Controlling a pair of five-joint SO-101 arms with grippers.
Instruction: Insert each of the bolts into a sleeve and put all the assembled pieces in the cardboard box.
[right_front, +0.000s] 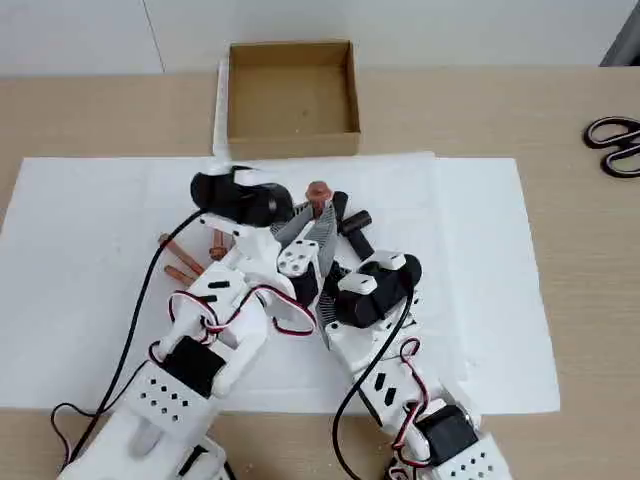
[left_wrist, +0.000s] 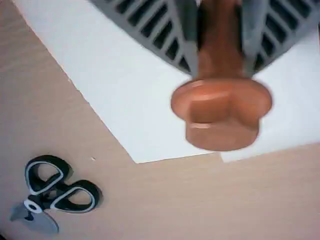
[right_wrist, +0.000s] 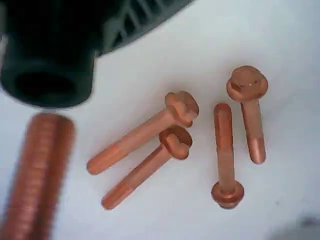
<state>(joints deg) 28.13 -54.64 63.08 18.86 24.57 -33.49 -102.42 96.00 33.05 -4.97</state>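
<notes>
Looking down on a white paper sheet (right_front: 80, 300) covering the middle of a wooden table (right_front: 100, 110). Finding, at the sheet's left, four loose copper bolts (right_wrist: 137, 137) lying flat: two slanting side by side with their heads close together, two more just beside them lying parallel, head to tail.

Coming next to the left gripper (left_wrist: 220, 55), hanging over the paper just right of that cluster. Pressing its grey ribbed fingers (left_wrist: 145, 30) together on the shaft of a held bolt (left_wrist: 220, 115) and pinching it fast, with the flanged hexagonal head sticking out clear past the fingertips, above the paper.

Passing, farther back, the cardboard box (right_front: 292, 143), sitting open side up on the table at the paper's far edge, well apart from both grippers.

Meeting, just right of the held bolt, the right gripper (right_front: 342, 228), crossing close against the left one. Clamping a black sleeve (right_wrist: 47, 65) against a grey finger (right_wrist: 140, 17), with the sleeve's open end showing. Catching a threaded copper shaft (right_wrist: 37, 175) just beside that opening, outside it; not being able to tell whether shaft and sleeve are touching.

Ending at the far right with black-handled scissors (left_wrist: 60, 189) lying flat on bare wood, off the paper.
</notes>
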